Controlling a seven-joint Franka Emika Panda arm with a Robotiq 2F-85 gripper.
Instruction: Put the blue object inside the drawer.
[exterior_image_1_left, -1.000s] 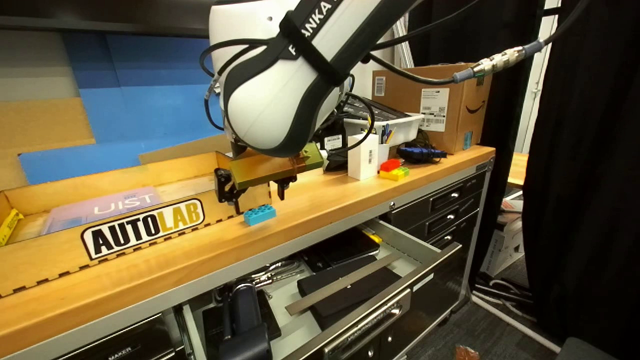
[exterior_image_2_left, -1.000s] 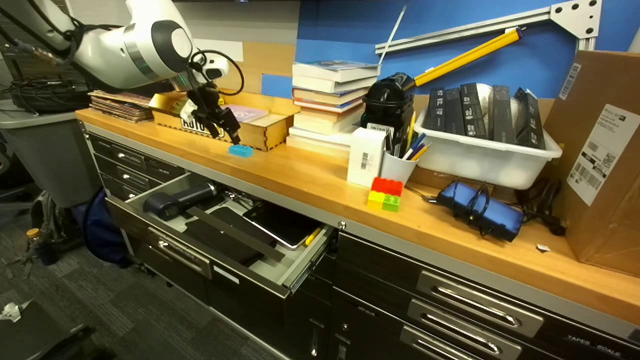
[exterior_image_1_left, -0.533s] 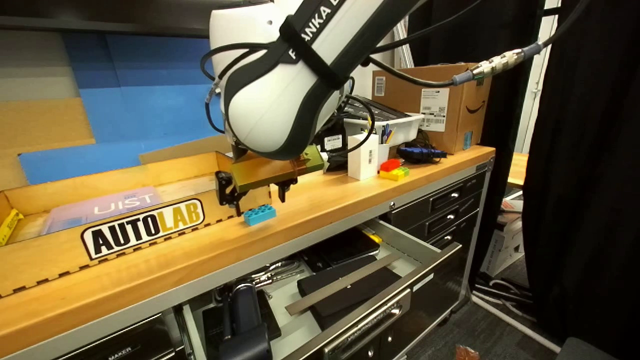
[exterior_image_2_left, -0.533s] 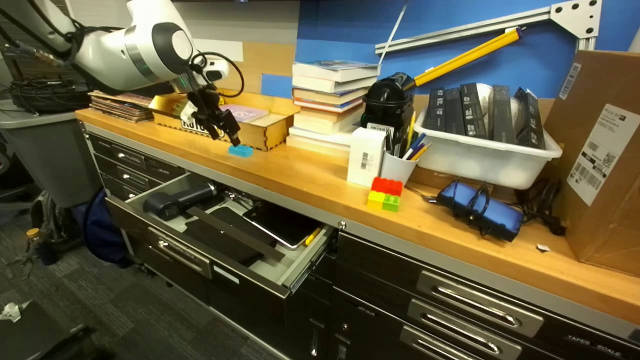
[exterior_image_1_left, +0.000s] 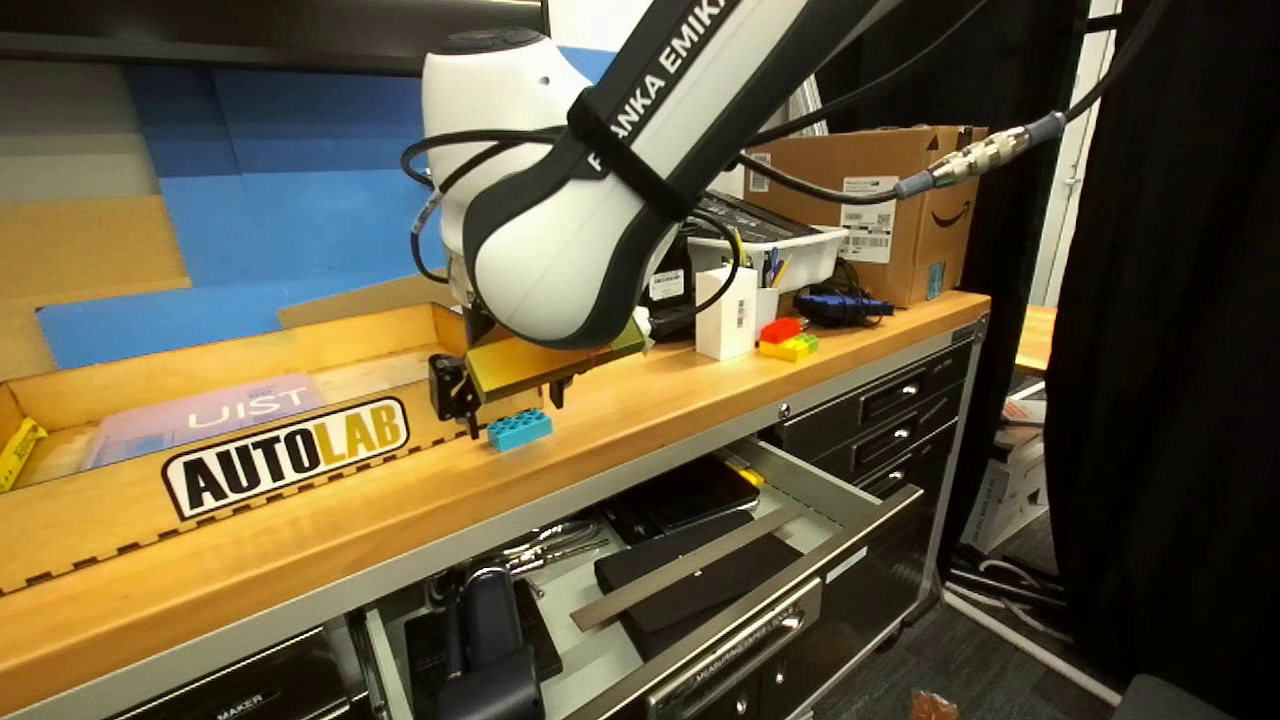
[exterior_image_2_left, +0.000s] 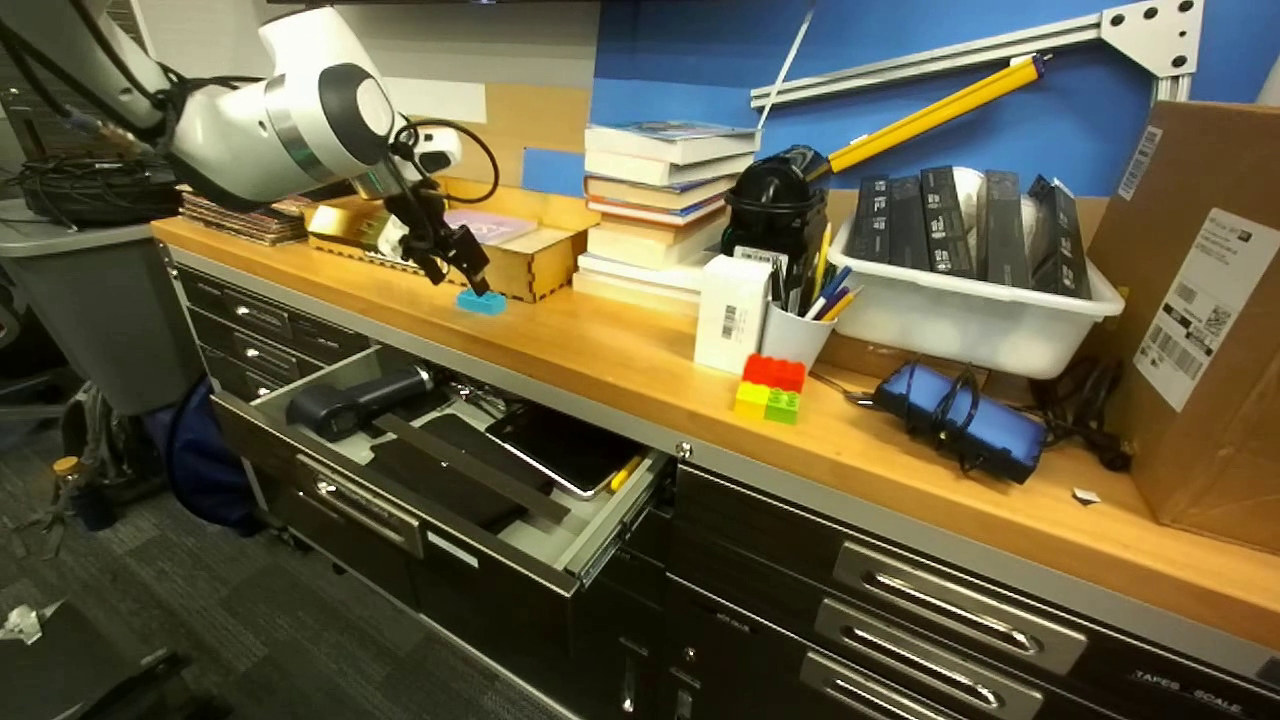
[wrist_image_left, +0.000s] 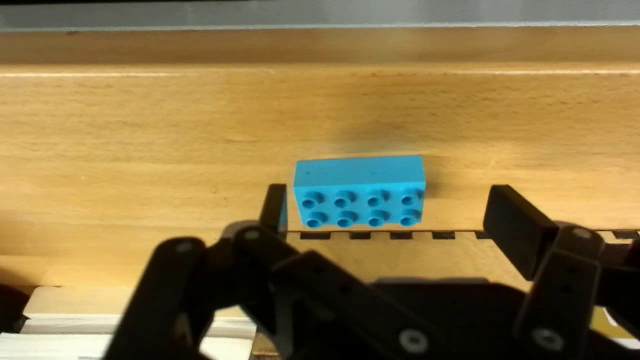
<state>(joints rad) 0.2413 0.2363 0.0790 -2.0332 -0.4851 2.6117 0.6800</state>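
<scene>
The robot's hand (wrist_image_left: 390, 205) holds nothing; its fingers (wrist_image_left: 520, 230) are wide apart. It hangs in front of the wooden box (exterior_image_2_left: 560, 268). A finger lines up outside each short end of the blue block (wrist_image_left: 360, 192), I think because the box leaves little room behind it. The block lies bumps up on the work top (exterior_image_2_left: 615, 350), just in front of the box. Lower and farther out from the box, the drawer (exterior_image_2_left: 500, 575) is pulled out, probably so the block can drop in.
</scene>
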